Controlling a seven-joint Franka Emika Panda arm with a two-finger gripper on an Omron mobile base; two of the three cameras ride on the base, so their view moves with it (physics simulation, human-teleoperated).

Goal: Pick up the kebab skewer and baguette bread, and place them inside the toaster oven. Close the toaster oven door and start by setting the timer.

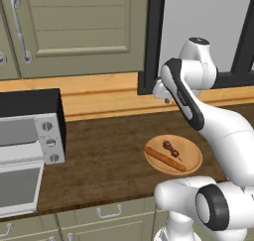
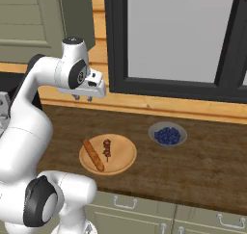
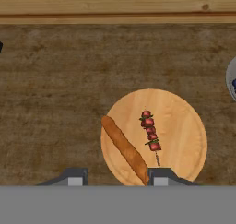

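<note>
The round wooden plate (image 1: 191, 161) (image 2: 123, 156) (image 3: 184, 126) on the dark counter carries the baguette bread (image 1: 163, 158) (image 2: 93, 155) (image 3: 124, 149) and, beside it, the kebab skewer (image 1: 171, 148) (image 2: 106, 149) (image 3: 150, 131). My gripper (image 2: 83, 98) (image 3: 116, 178) hangs well above the plate, pointing straight down, open with nothing between its fingers. The toaster oven (image 1: 30, 103) stands at the far left, three knobs (image 1: 51, 143) in a column on its right. The toaster oven door (image 1: 17, 188) is folded down open, showing the grey interior.
A grey bowl of blueberries (image 2: 167, 134) (image 3: 232, 78) sits right of the plate. A wooden backsplash ledge (image 1: 99, 93) and a dark-framed window (image 2: 178, 35) run behind the counter. Cabinet doors (image 1: 74, 27) hang above the oven.
</note>
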